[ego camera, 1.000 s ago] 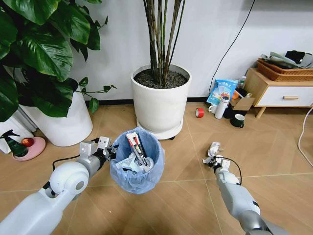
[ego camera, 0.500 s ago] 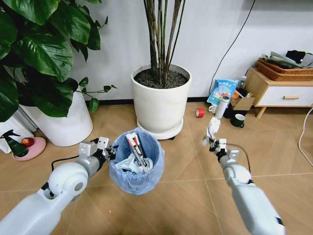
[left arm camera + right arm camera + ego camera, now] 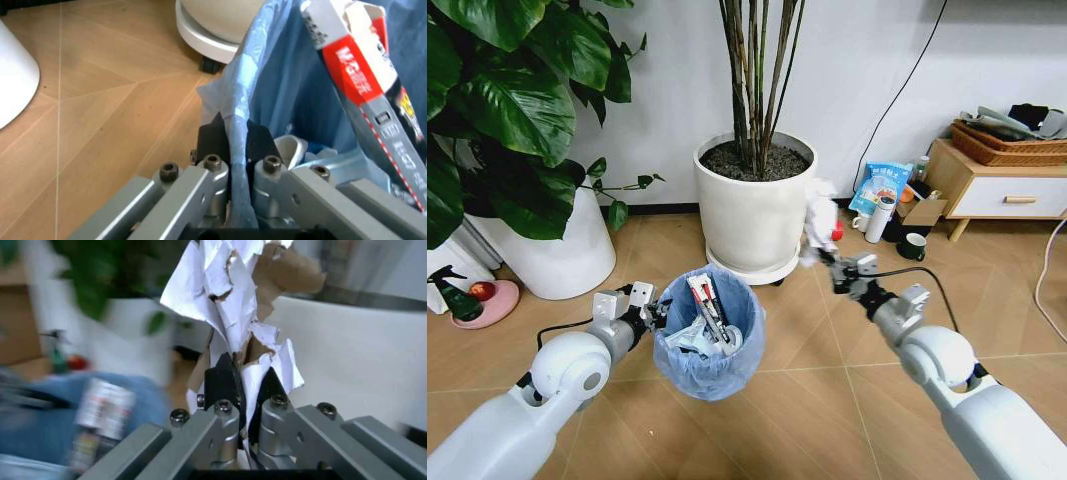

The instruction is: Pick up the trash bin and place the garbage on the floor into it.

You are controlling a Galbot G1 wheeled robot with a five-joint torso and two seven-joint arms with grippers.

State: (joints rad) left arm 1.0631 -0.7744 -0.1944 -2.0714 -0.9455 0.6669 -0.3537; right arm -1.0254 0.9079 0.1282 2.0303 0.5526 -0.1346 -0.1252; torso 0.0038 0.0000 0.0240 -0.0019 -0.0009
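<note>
Nearest the robot, the left gripper pinches the rim of the trash bin, its 2 dark fingers pressed together on the light-blue liner where it folds over the edge, as the left wrist view shows. That hold seems meant to keep the bin mouth up and open toward the other arm; wrappers already stand inside, a red-and-white stick wrapper leaning against the wall. To the right and a little farther out, the right gripper is raised off the floor and clamped on a crumpled white paper wad, the torn sheet rising well above the fingers in the right wrist view. The wad hangs beside the bin, off its rim, not over the opening, so bare floor lies between the 2 arms for a sideways carry. Beyond stands the large white plant pot on its saucer, close behind the bin's far edge and just beside the held paper, which leaves little room that way. Farther right, a red tape roll and a dark mug sit near the low cabinet.
</note>
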